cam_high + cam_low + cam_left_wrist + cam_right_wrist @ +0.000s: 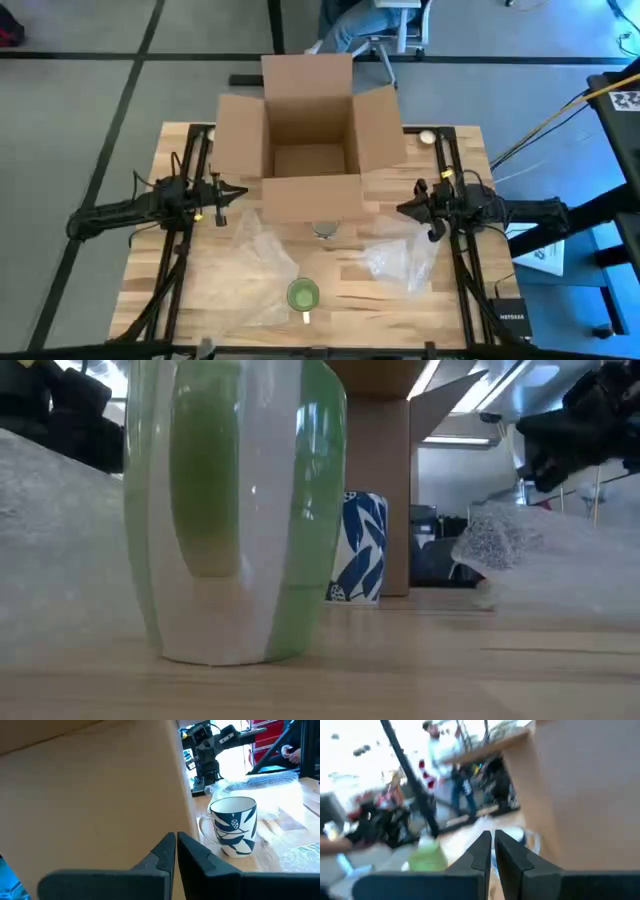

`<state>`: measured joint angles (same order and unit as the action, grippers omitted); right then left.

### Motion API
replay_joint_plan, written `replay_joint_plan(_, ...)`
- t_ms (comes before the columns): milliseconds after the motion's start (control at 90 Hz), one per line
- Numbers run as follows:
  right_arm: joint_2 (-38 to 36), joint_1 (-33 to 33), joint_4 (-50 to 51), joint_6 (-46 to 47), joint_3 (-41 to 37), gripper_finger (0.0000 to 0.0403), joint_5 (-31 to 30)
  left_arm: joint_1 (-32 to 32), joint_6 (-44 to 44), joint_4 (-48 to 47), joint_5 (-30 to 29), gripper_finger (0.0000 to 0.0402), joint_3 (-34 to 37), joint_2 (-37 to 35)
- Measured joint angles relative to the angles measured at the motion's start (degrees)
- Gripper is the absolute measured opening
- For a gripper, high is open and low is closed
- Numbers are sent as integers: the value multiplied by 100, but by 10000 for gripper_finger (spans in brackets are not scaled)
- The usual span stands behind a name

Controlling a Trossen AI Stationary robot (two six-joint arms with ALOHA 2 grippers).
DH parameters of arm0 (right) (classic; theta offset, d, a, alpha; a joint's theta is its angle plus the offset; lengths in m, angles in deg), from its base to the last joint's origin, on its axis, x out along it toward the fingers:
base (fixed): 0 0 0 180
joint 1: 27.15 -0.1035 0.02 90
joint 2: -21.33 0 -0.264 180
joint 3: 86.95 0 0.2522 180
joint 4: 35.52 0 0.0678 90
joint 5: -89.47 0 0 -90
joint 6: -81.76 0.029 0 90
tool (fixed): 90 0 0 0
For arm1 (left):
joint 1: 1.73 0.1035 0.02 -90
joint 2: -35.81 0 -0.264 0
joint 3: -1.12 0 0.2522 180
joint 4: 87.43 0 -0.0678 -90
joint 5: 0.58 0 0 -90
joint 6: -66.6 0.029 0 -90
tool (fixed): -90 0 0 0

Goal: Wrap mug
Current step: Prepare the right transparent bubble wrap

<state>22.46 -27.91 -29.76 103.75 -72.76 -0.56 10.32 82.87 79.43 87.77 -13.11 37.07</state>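
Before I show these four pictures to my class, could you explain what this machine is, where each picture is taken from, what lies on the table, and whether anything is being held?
It is a robot with two dark arms at a wooden table. One picture looks straight down, one looks level from the tabletop, and two come from cameras on the wrists. The left gripper and right gripper wait beside an open cardboard box, both shut, holding nothing. In front of the box lie two clear bubble-wrap sheets, a green mug standing between them, and close to the box a blue-and-white mug. A person shows in the room behind.
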Motion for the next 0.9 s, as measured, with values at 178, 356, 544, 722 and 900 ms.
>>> replay_joint_plan(178, 90, 2, -637, -313, 242, 10, -746, 2, 15, 2, 0, 0, 0, 0)
replay_joint_plan(356, 958, 2, 1024, -698, 1514, 10, -468, 2, 478, 3, 0, 0, 0, 0)
replay_joint_plan(544, 2621, -2, 3959, 5, 3213, 10, 357, 4, 455, 4, -2, 0, 0, 0)
replay_joint_plan(722, 4115, -16, 4306, 455, 3777, 10, 1683, 4, 217, 4, -2, 0, 0, -2)
replay_joint_plan(900, 5467, -541, 4127, 372, 3794, 24, 1916, 4, -826, 4, -4, 0, -2, -1)
